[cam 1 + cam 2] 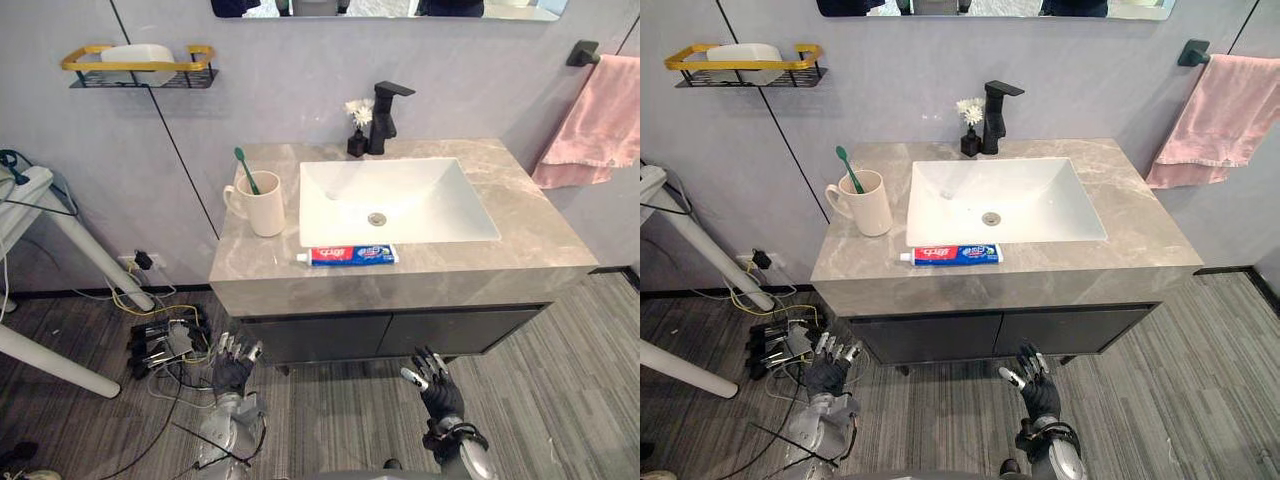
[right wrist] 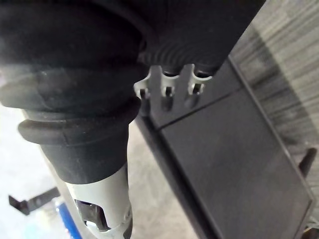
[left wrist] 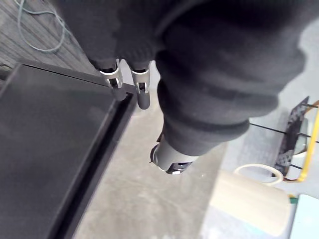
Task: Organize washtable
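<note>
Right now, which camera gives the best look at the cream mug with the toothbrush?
The left eye view: the mug stands whole on the counter left of the sink, green toothbrush leaning inside. The right eye view shows much the same. The left wrist view catches its side and handle from below.

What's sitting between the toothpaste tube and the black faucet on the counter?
The white sink basin lies between them: the toothpaste tube rests along its front edge and the faucet stands behind it, as the left eye view shows.
</note>
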